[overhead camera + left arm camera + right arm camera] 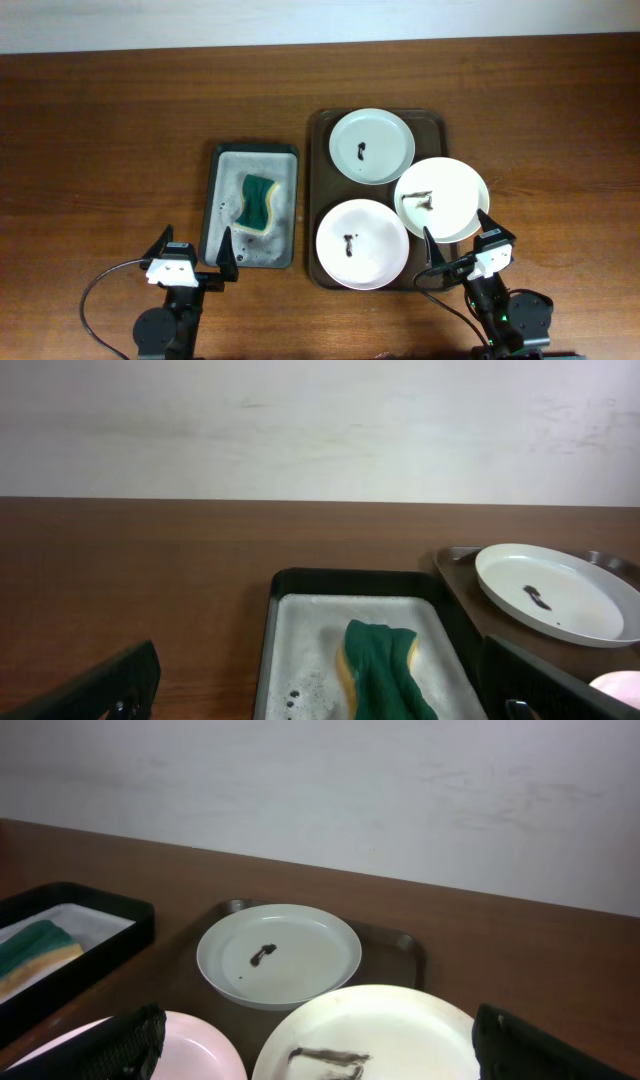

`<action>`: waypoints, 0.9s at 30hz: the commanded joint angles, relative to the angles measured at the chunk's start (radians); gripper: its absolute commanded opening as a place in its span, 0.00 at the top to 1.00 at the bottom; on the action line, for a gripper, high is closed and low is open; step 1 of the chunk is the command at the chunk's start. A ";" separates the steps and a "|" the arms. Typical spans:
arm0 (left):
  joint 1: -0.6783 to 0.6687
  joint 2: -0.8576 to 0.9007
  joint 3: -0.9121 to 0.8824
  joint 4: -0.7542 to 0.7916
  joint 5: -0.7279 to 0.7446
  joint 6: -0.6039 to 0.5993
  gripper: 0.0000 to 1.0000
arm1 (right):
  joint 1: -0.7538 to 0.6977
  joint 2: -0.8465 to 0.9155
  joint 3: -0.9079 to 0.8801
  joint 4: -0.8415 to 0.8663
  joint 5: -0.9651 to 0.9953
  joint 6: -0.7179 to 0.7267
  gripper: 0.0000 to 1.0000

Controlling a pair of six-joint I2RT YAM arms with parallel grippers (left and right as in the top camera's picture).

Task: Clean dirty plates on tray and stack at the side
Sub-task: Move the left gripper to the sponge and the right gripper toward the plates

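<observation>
Gripper gapes wide, fingers at 7 and 5 o'clock. Near plate at 6, smeared. Far plate just past it at 11, on the tray, one dark smear. Sponge at 9.

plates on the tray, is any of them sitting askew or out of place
The right-hand plate sticks out past the right rim of the tray instead of lying inside it, so it likely rests on the rim, tilted. The far plate and near plate sit within the tray.

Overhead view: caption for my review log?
Three smeared plates on the brown tray, sponge in sudsy tray beside, left gripper and right gripper open.
</observation>
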 commanded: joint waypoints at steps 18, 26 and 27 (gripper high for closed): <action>-0.006 -0.001 -0.001 0.024 0.116 0.018 0.01 | 0.006 -0.006 -0.009 0.008 -0.070 0.001 0.01; -0.005 0.025 0.128 0.123 0.161 -0.006 0.00 | 0.006 0.044 0.254 -0.128 -0.216 0.001 0.01; -0.006 0.057 0.195 0.053 0.162 -0.015 0.01 | 0.006 0.080 0.330 -0.206 -0.215 0.001 0.01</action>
